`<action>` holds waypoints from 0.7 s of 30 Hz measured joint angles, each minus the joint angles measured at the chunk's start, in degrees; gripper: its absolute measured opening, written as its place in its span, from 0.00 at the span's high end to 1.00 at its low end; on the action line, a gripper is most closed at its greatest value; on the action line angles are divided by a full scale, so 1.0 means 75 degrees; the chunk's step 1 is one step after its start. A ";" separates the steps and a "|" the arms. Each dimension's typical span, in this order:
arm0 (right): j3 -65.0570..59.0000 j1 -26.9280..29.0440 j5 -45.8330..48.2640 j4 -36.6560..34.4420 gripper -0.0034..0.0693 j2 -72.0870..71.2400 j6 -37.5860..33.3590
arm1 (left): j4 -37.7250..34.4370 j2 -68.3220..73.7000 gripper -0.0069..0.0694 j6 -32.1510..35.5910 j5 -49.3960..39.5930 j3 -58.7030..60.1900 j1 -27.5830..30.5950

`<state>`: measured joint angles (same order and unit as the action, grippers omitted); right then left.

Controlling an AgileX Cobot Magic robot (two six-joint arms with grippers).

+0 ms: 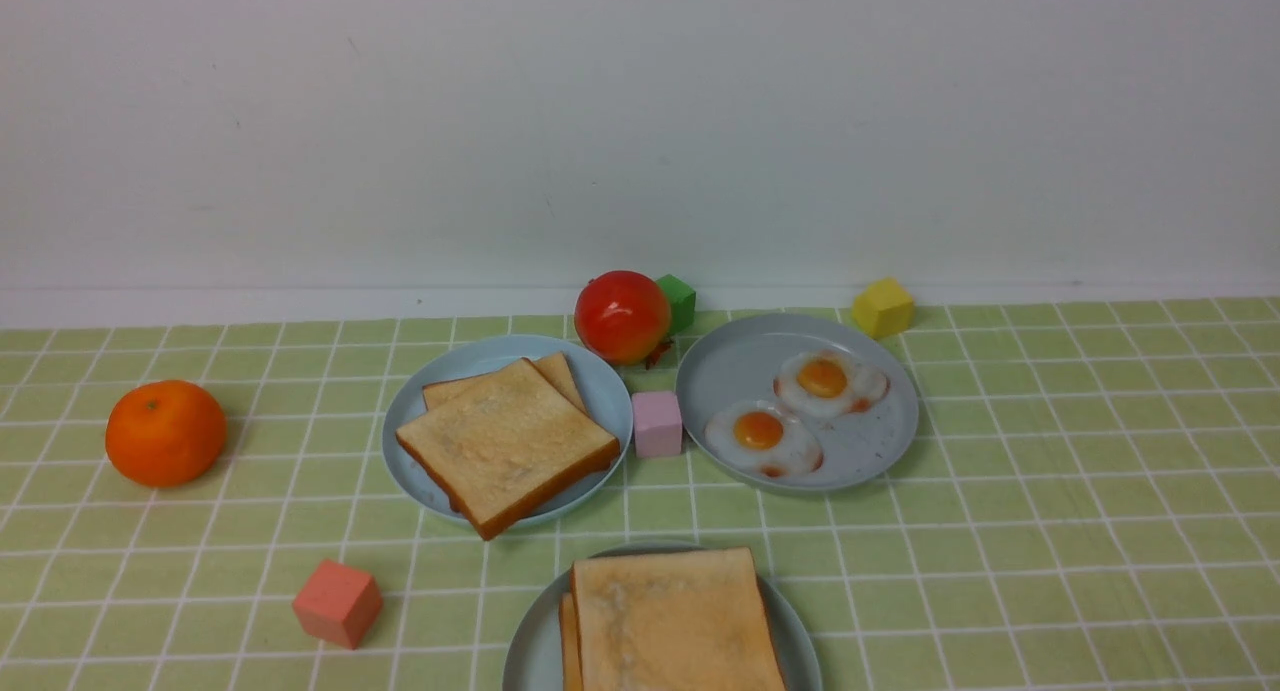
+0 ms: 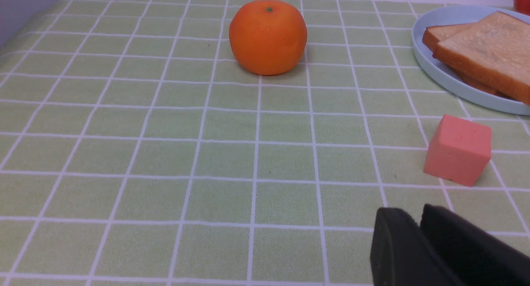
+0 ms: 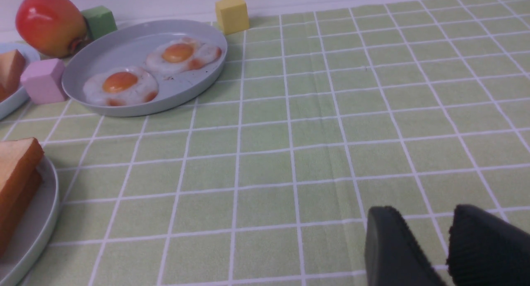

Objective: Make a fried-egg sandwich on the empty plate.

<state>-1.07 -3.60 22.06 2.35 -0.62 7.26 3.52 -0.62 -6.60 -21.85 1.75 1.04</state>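
Looking forward, the sandwich (image 1: 672, 621) sits on the near plate (image 1: 530, 641), two toast slices stacked, egg unseen. From the left wrist, the left gripper (image 2: 420, 232) hangs empty over the cloth, fingers nearly touching. From the right wrist, the right gripper (image 3: 451, 232) stands parted, holding nothing.

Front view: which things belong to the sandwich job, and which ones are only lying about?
Job: toast stack, near plate, spare toast, two fried eggs.
Lying about: orange, red fruit, green cube, yellow cube, pale pink cube, salmon cube.
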 joint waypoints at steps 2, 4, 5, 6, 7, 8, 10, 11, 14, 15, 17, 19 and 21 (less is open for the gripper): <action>0.0000 0.0000 0.0000 0.0000 0.63 0.0000 0.0000 | 0.0000 0.0000 0.77 0.0000 0.0000 0.0000 0.0000; 0.0000 0.0000 0.0000 0.0000 0.63 0.0000 0.0000 | 0.0000 0.0000 0.77 0.0000 0.0000 0.0000 0.0000; 0.0000 0.0000 0.0000 0.0000 0.63 0.0000 0.0000 | 0.0000 0.0000 0.77 0.0000 0.0000 0.0000 0.0000; 0.0000 0.0000 0.0000 0.0000 0.63 0.0000 0.0000 | 0.0000 0.0000 0.77 0.0000 0.0000 0.0000 0.0000; 0.0000 0.0000 0.0000 0.0000 0.63 0.0000 0.0000 | 0.0000 0.0000 0.77 0.0000 0.0000 0.0000 0.0000; 0.0000 0.0000 0.0000 0.0000 0.63 0.0000 0.0000 | 0.0000 0.0000 0.76 0.0000 0.0000 0.0000 0.0000; 0.0000 0.0000 0.0000 0.0000 0.63 0.0000 0.0000 | 0.0000 0.0000 0.76 0.0000 0.0000 0.0000 0.0000; 0.0000 0.0000 0.0000 0.0000 0.63 0.0000 0.0000 | 0.0000 0.0000 0.76 0.0000 0.0000 0.0000 0.0000; 0.0000 0.0000 0.0000 0.0000 0.63 0.0000 0.0000 | 0.0000 0.0000 0.76 0.0000 0.0000 0.0000 0.0000; 0.0000 0.0000 0.0000 0.0000 0.63 0.0000 0.0000 | 0.0000 0.0000 0.76 0.0000 0.0000 0.0000 0.0000; 0.0000 0.0000 0.0000 0.0000 0.63 0.0000 0.0000 | 0.0000 0.0000 0.76 0.0000 0.0000 0.0000 0.0000; 0.0000 0.0000 0.0000 0.0000 0.63 0.0000 0.0000 | 0.0000 0.0000 0.76 0.0000 0.0000 0.0000 0.0000; 0.0000 0.0000 0.0000 0.0000 0.63 0.0000 0.0000 | 0.0000 0.0000 0.76 0.0000 0.0000 0.0000 0.0000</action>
<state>-1.07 -3.60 22.06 2.35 -0.62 7.26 3.52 -0.62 -6.60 -21.85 1.75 1.04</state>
